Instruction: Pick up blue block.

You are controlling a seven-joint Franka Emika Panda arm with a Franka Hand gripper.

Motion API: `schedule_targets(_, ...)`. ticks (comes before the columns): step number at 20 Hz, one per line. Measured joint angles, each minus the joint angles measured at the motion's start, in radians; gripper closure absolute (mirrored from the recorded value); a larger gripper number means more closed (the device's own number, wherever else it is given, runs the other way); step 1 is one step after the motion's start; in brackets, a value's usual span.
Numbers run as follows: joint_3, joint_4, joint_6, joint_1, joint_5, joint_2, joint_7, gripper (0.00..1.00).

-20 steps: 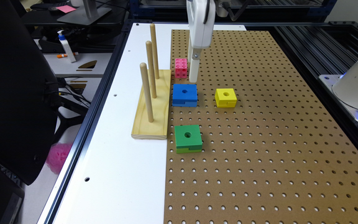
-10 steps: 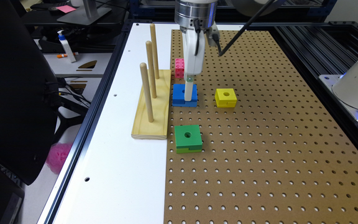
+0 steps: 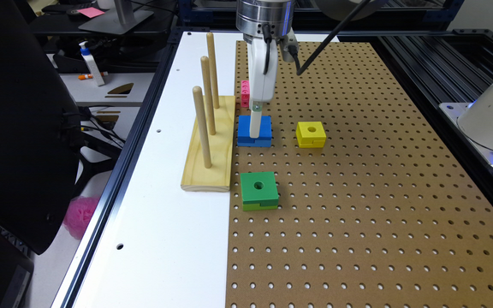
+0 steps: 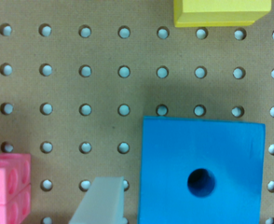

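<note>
Blocks sit near your blue block (image 3: 253, 132) on the brown pegboard (image 3: 357, 192): a yellow block (image 3: 311, 134) beside it, a green block (image 3: 259, 190) nearer the camera, a pink block (image 3: 245, 93) just behind, and a wooden peg stand (image 3: 209, 141) alongside. Your gripper (image 4: 190, 196) is down over the blue block, fingers (image 4: 102, 200) spread wide, one on each side, not squeezing it.

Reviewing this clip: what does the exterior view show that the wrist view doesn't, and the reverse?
Exterior view: the wooden peg stand, the green block, and the arm standing over the blue block. Wrist view: the gripper open, one finger beside the blue block, apart from it, a sliver of the other past the opposite side. Both: blue block, yellow block, pink cubes, pegboard.
</note>
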Motion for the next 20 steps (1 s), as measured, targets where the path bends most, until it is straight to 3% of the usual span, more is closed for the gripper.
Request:
schedule_targets(8,0.003,0.003,0.036,0.000,0.0000,0.053,0.002,0.00)
schedule_targets(20,0.005,0.016,0.036,0.000,0.0000,0.059,0.002,0.00)
